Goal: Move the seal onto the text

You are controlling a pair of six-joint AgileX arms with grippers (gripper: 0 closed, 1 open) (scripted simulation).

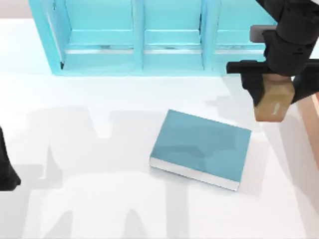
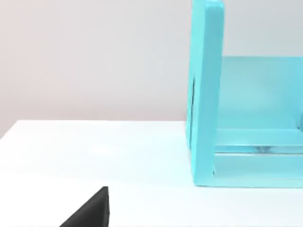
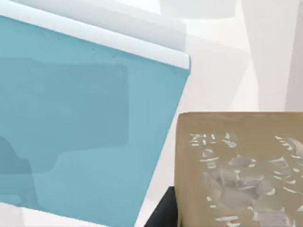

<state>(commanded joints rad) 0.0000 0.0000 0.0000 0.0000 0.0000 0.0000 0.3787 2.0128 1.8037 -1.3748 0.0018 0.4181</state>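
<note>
The right pincer (image 1: pixel 271 92) hangs over the right part of the white surface (image 1: pixel 99 149), its black fingers (image 1: pixel 254 82) clamped on the upper part of the seal (image 1: pixel 274 104), a small tan-brown wooden block that juts down below them. The seal looks lifted off the surface rather than resting on it, though the top view alone does not settle how high. Just beside the pincer, toward the left and nearer the front edge of the surface, lies the text (image 1: pixel 202 148), a flat book with a plain teal cover and white page edges, turned at a slant; the seal is close to the book's far right corner but not over the cover. In the right wrist view the seal's underside (image 3: pixel 241 170) faces the camera with pale, broken markings on it, and the teal cover (image 3: pixel 85 118) spreads beside it with its white page edge along one side; a dark part of a finger shows at the block's lower corner. Behind the pincer, along the back of the surface, stands a teal shelf unit (image 1: pixel 134 35) with several compartments, also seen from the left wrist (image 2: pixel 208 94). The left pincer (image 1: pixel 7 172) sits well apart from all this, at the far left edge of the surface, and I cannot tell whether it is apart or together.
</note>
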